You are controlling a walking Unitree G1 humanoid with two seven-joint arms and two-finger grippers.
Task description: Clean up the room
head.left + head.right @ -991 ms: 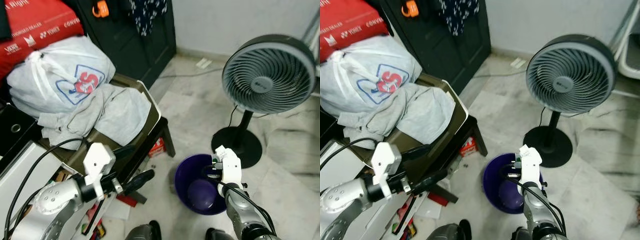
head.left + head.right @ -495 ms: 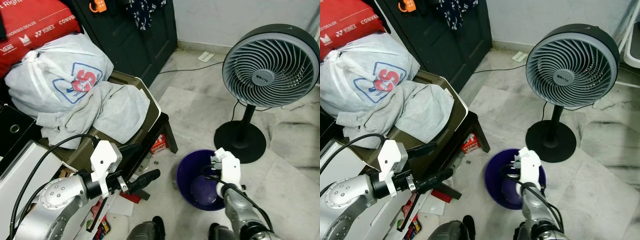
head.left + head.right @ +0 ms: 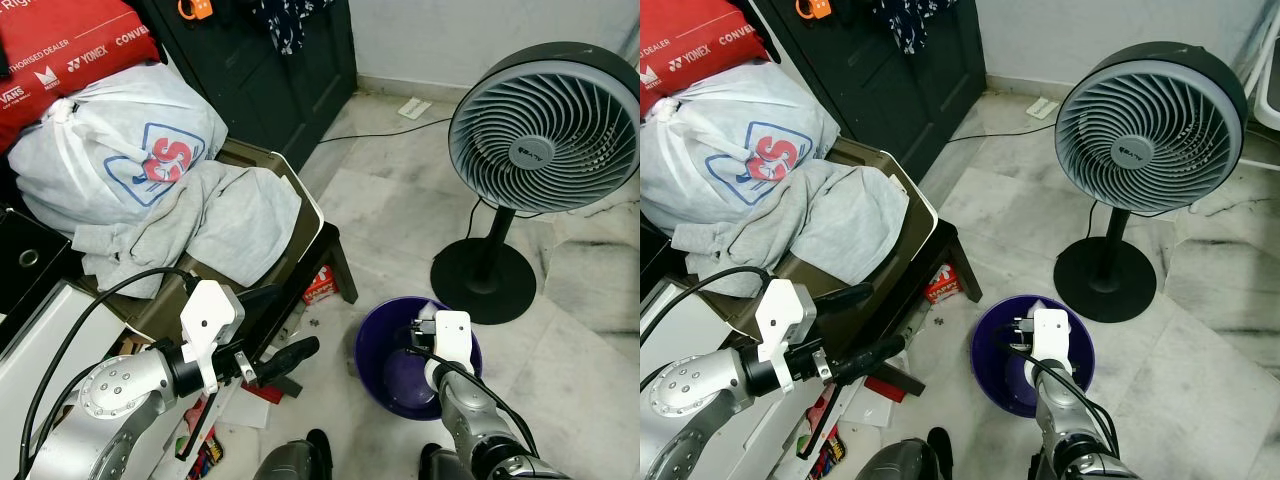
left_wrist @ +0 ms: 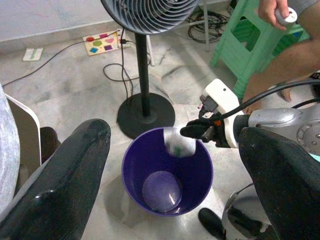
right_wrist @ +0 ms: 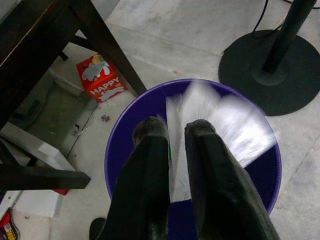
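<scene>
Left eye view: a purple bucket stands on the marble floor just beside the black base of a standing fan; the right gripper hangs over the bucket's rim, while the left gripper is held out near a dark table that carries a grey cloth and a white bag with a red and blue print. Right eye view: the same layout, with a small red carton on the floor under the table edge and a red sports bag behind the white bag. Left wrist view: the left gripper's two black fingers stand wide apart with nothing between them, framing the bucket below; a blurred white wrapper is in motion at the bucket's mouth just beneath the right gripper's tips, and a person's hand and a green stool appear beyond. Right wrist view: the right gripper's fingers are close together with a narrow gap, directly above the bucket; the white wrapper shows as a motion-blurred fan at and beyond their tips, inside the bucket's outline, and whether the fingers touch it cannot be told.
</scene>
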